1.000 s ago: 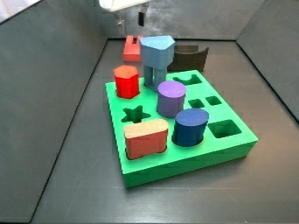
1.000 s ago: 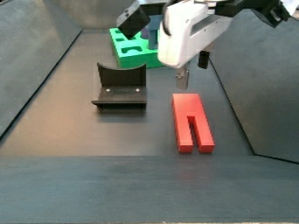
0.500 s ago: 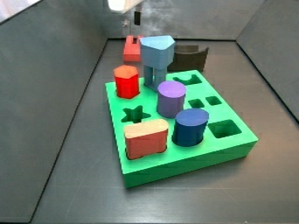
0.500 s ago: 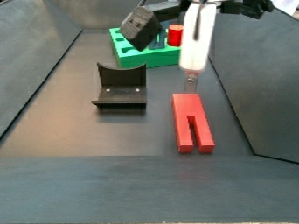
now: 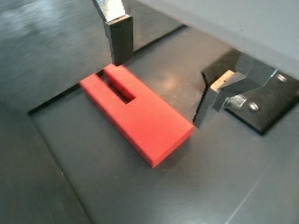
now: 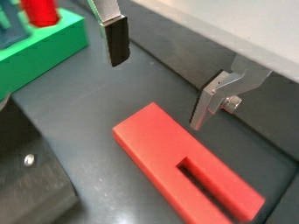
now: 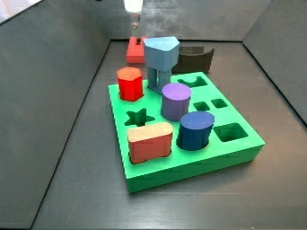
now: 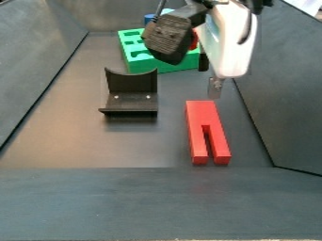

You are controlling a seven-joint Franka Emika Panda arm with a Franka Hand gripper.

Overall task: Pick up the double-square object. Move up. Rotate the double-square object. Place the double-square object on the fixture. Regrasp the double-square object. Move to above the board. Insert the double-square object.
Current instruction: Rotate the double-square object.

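The double-square object [image 8: 208, 132] [image 7: 135, 49] is a long red prism lying flat on the dark floor, with a slot in its near end; it also shows in both wrist views [image 5: 135, 109] [image 6: 187, 171] and behind the board. My gripper [image 8: 217, 87] hangs open just above the object's far end, touching nothing. Its two silver fingers [image 5: 117, 39] stand wide apart, the gripper [image 5: 163, 74] [image 6: 162, 74] empty between them. The fixture [image 8: 128, 94] [image 5: 257, 96], a dark notched bracket, stands beside the object. The green board [image 7: 192, 157] [image 8: 141, 58] lies beyond.
Several pegs stand in the board: a red hexagonal peg [image 7: 129, 84], a grey-blue pentagonal peg [image 7: 161, 54], a purple cylinder [image 7: 177, 101], a dark blue cylinder [image 7: 196, 131] and a salmon block [image 7: 150, 142]. Sloped grey walls [image 8: 38, 85] enclose the floor.
The wrist has turned about its axis and the gripper has stayed over the red object's far end. The object, fixture and board have not moved.
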